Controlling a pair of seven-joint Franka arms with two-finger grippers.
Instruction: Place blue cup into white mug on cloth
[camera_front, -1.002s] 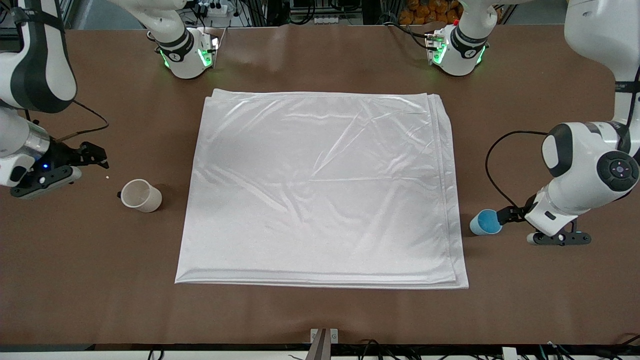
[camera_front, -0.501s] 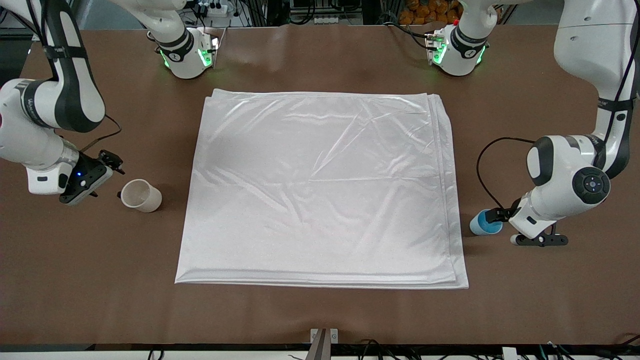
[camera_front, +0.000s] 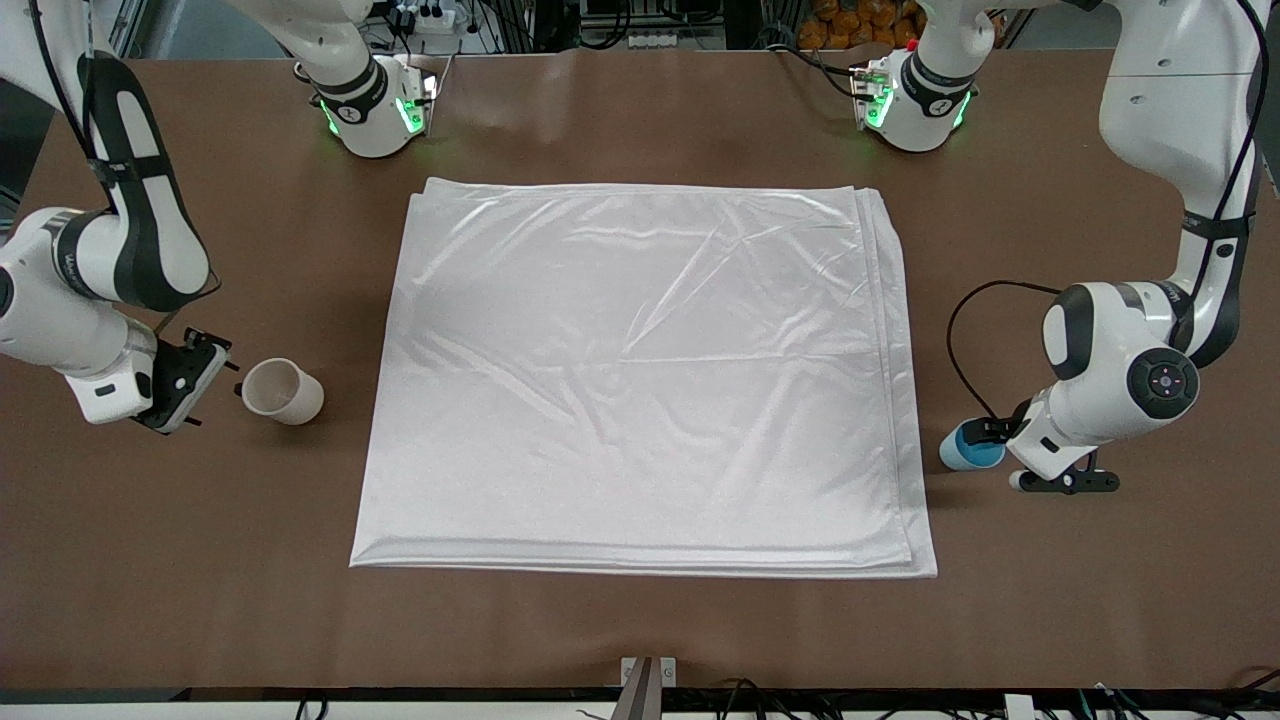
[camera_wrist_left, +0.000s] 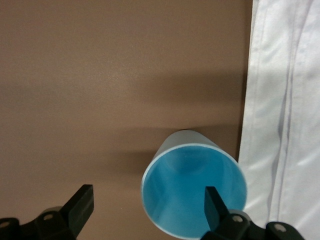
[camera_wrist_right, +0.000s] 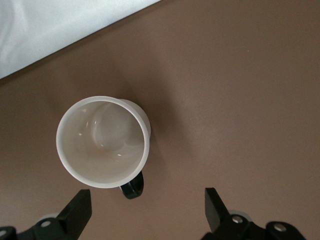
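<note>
While both arms work at the table's ends, the cloth (camera_front: 640, 385) lies flat mid-table with nothing on it.

Left gripper (camera_front: 990, 432): low at the blue cup (camera_front: 968, 447), fingers spread. Left wrist view shows one finger (camera_wrist_left: 214, 206) over the cup's (camera_wrist_left: 194, 188) bright blue inside, the other finger (camera_wrist_left: 80, 207) outside the rim over bare table; not clamped on the wall. Cup stands upright on the brown table (camera_front: 1050, 250) just beside the cloth's edge (camera_wrist_left: 285, 115), toward the left arm's end.

Right gripper (camera_front: 190, 375): just beside the white mug (camera_front: 282, 391), fingers released and wide. Right wrist view shows the mug (camera_wrist_right: 103, 149) upright and empty, its black handle (camera_wrist_right: 132, 189) pointing toward the gripper; both fingers (camera_wrist_right: 77, 210) clear of it. Mug sits on bare table near the cloth (camera_wrist_right: 55, 30), toward the right arm's end.
</note>
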